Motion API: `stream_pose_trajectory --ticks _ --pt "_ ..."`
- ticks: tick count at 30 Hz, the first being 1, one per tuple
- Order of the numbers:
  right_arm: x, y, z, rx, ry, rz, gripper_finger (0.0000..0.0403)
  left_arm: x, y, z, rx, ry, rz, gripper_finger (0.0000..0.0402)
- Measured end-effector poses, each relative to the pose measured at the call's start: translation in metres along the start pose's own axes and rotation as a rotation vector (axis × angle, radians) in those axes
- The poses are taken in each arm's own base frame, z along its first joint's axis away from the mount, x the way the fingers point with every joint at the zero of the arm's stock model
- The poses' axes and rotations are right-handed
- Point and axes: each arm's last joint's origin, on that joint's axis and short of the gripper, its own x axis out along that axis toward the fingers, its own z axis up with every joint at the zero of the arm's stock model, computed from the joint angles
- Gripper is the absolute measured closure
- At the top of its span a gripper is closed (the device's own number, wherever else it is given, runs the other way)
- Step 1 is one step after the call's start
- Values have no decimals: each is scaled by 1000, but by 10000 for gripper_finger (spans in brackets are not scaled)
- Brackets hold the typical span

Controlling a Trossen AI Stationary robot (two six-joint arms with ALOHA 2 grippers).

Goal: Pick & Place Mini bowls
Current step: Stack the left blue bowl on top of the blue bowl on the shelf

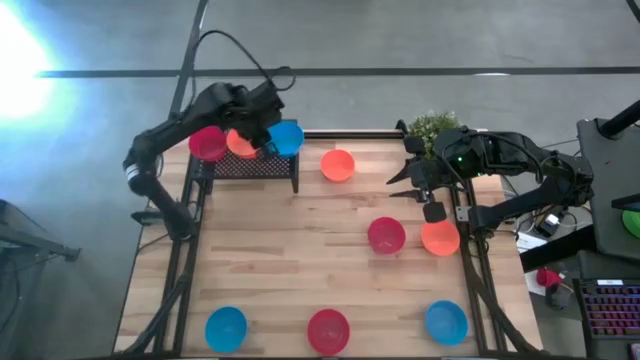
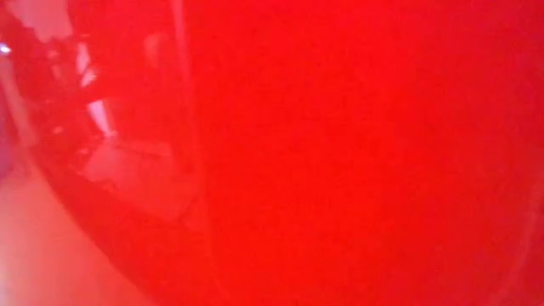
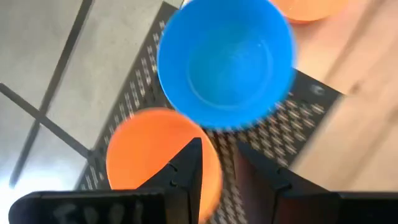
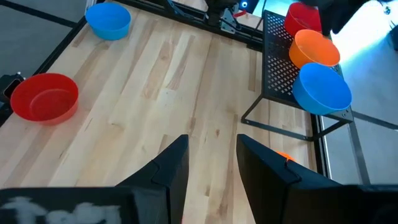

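A black mesh rack (image 1: 250,166) stands at the table's far left and carries three mini bowls in a row: red (image 1: 207,144), orange (image 1: 238,146) and blue (image 1: 287,138). The blue one (image 4: 322,91) juts over the rack's right end. My left gripper (image 3: 217,148) hangs open above the rack, over the gap between the orange bowl (image 3: 155,149) and the blue bowl (image 3: 227,62), with nothing between its fingers. My right gripper (image 4: 212,140) stands open and raised at the table's far right (image 1: 398,186), also holding nothing.
More mini bowls sit on the wood: orange (image 1: 338,165), red (image 1: 386,235), orange (image 1: 440,239), blue (image 1: 226,328), red (image 1: 328,331), blue (image 1: 446,322). A green plant (image 1: 432,128) stands at the far right. A red bowl (image 2: 340,153) fills the low view.
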Motion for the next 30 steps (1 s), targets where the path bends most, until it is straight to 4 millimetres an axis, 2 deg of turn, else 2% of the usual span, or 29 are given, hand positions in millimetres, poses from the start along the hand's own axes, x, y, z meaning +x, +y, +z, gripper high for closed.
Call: stream_pose_trajectory --ticks 7,13,18,22,30 --pt "0 0 0 -3 0 0 271 -52 -22 -38 -124 -60 -59 310" --pt "0 0 0 -3 0 0 271 -83 -47 -63 -135 -138 -153 310" --pt "0 0 0 -8 1 1 271 -97 -77 -82 -106 -144 -258 310" --pt "0 0 0 -14 2 0 271 -104 -108 -99 -47 -95 -364 310" --pt "0 1 0 -22 -3 43 271 -101 -163 -142 9 86 -482 310"
